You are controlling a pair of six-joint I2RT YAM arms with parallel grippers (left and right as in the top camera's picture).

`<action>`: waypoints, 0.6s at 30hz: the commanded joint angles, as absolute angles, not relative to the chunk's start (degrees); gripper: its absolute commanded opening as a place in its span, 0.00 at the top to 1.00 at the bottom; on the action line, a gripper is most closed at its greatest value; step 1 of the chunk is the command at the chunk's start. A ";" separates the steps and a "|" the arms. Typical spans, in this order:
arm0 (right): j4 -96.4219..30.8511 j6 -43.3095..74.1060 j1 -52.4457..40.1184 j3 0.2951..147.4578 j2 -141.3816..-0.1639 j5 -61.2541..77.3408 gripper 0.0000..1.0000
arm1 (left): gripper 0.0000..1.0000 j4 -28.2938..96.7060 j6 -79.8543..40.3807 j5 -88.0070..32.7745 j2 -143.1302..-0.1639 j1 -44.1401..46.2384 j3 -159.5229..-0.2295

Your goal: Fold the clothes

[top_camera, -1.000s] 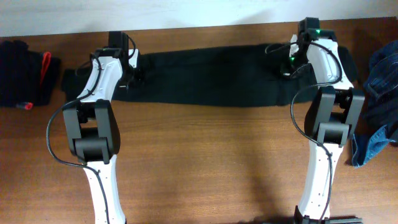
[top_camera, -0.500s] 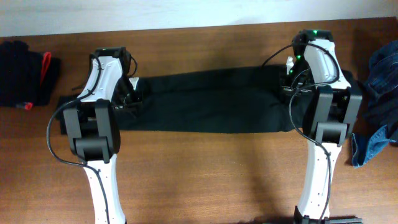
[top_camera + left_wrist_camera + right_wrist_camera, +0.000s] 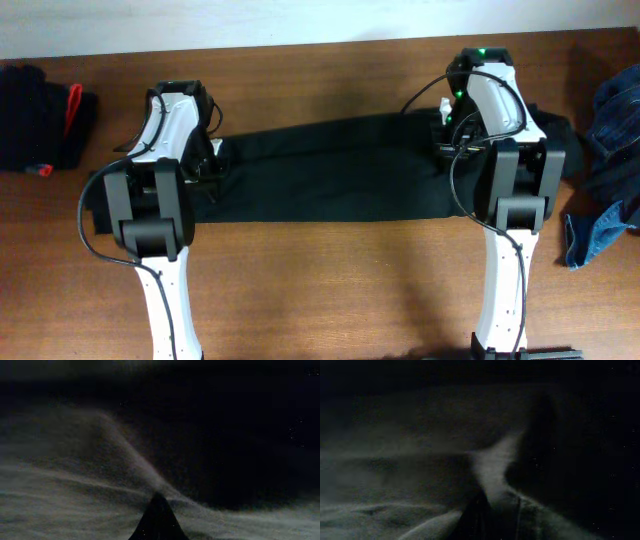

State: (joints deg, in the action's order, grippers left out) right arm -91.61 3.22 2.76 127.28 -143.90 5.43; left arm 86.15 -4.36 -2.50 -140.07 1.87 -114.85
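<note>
The jeans [image 3: 330, 170] lie stretched in a long black band across the middle of the counter [image 3: 330, 300], running left to right between the two arms. The left gripper [image 3: 208, 163] is clenched on the cloth at the left end. The right gripper [image 3: 446, 143] is clenched on it near the right end. Both wrist views show dark fabric drawn up into a ridge that runs to the fingertips, which fits a pinch. Holding both ends at once likely keeps the band taut and flat, so a fold along its length would land straight and free of wrinkles. A dark pile [image 3: 35, 125] with a red strip [image 3: 72, 108] sits at the far left, well apart, and blue denim [image 3: 612, 150] is bunched at the right edge, probably waiting its turn
</note>
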 commanded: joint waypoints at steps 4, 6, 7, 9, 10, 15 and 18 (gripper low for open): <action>-91.68 3.88 2.50 127.87 -130.13 3.36 0.96 | 0.99 83.07 -5.76 -1.26 -124.05 1.74 -114.37; -91.77 3.99 3.03 128.22 -126.32 1.43 0.96 | 0.99 82.48 -5.76 -1.26 -119.66 1.74 -114.37; -91.77 5.17 3.49 128.29 -124.31 0.49 0.95 | 0.96 82.26 -5.76 -1.26 -117.51 1.72 -114.37; -91.66 9.54 4.86 128.29 -120.49 -1.50 0.82 | 0.76 81.56 -5.76 -1.26 -114.39 1.72 -114.37; -91.53 12.23 6.00 128.29 -118.50 -2.59 0.72 | 0.64 81.10 -5.76 -1.26 -113.14 1.72 -114.37; -91.09 19.88 12.93 128.29 -112.73 -3.70 0.22 | 0.31 80.42 -5.76 -3.20 -111.72 1.78 -114.34; -91.00 23.57 17.54 128.25 -112.33 -3.55 0.01 | 0.30 80.36 -5.76 -6.68 -112.55 1.78 -114.34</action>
State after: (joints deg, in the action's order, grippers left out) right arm -91.22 16.91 13.91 128.22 -111.98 -1.78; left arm 80.53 -5.76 -2.96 -110.52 1.87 -114.74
